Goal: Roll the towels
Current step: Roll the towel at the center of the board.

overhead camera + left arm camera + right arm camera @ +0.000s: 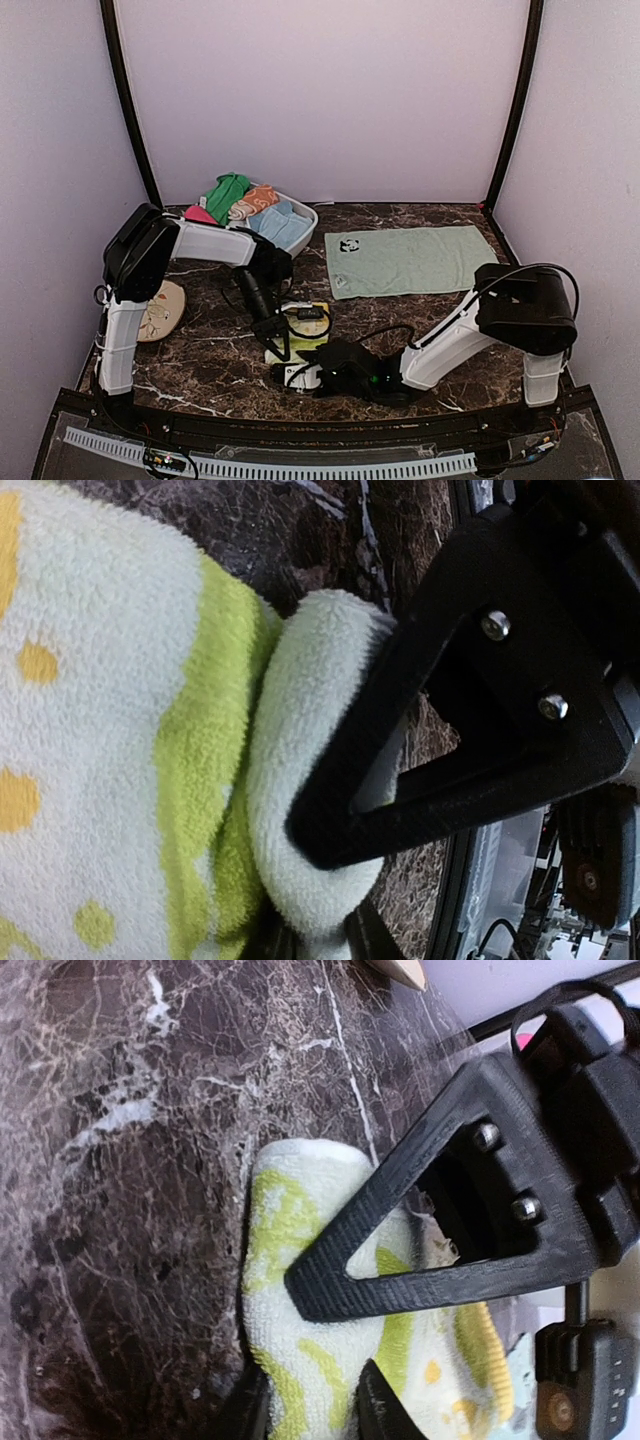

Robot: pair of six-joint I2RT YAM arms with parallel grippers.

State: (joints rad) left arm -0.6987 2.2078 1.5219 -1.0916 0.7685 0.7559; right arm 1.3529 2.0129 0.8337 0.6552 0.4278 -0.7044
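Observation:
The yellow-lime patterned towel (pixel 303 335) lies partly rolled on the dark marble table near the front centre. My left gripper (pixel 272 347) is partly open around one end of its roll; the left wrist view shows the fuzzy rolled edge (pixel 300 730) between my fingers (pixel 400 770). My right gripper (pixel 303 378) is closing on the near end of the same towel (pixel 290 1260). The pale mint towel (pixel 410 260) with a panda patch (pixel 349 245) lies flat at the back right. A bit of hot-pink cloth (pixel 200 214) shows in the left end of the basket.
A white basket (pixel 303 222) at the back left holds green, orange and blue rolled cloths. A tan round object (pixel 160 310) lies by the left arm's base. Black cables run over the table by the yellow-lime towel.

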